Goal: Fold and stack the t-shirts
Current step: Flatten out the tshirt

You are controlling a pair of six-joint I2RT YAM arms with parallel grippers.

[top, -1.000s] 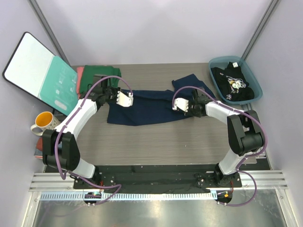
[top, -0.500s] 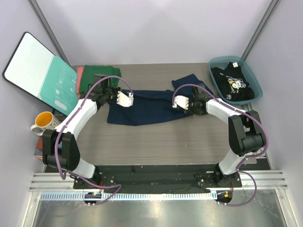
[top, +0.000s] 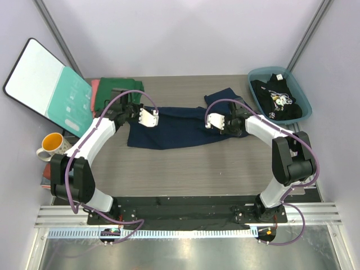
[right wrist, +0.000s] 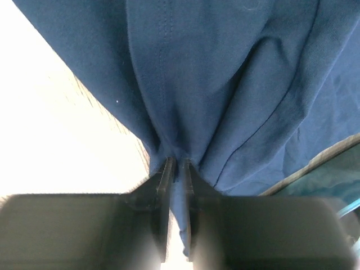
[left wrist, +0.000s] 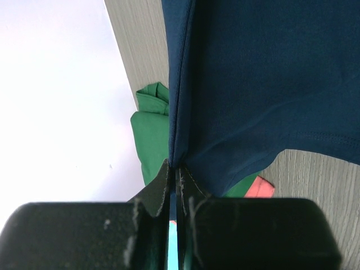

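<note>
Navy t-shirt point(top: 179, 128) lies spread across the mid-worktop point(top: 185, 169), between both arms; left fingers point(left wrist: 160, 185) clenched on its edge; right fingers point(right wrist: 161, 179) pinching a bunched fold — green tee point(top: 115, 90) sits back-left.

Navy tee point(top: 180, 128) lies stretched and rumpled at centre; green tee point(top: 115, 90) folded back-left, pink tee point(top: 94, 86) beside it; black tee point(top: 278, 101) bunched in bin point(top: 268, 71).

The salmon-pink tee point(top: 95, 84) lies mostly hidden under the green tee point(top: 118, 89).
</note>
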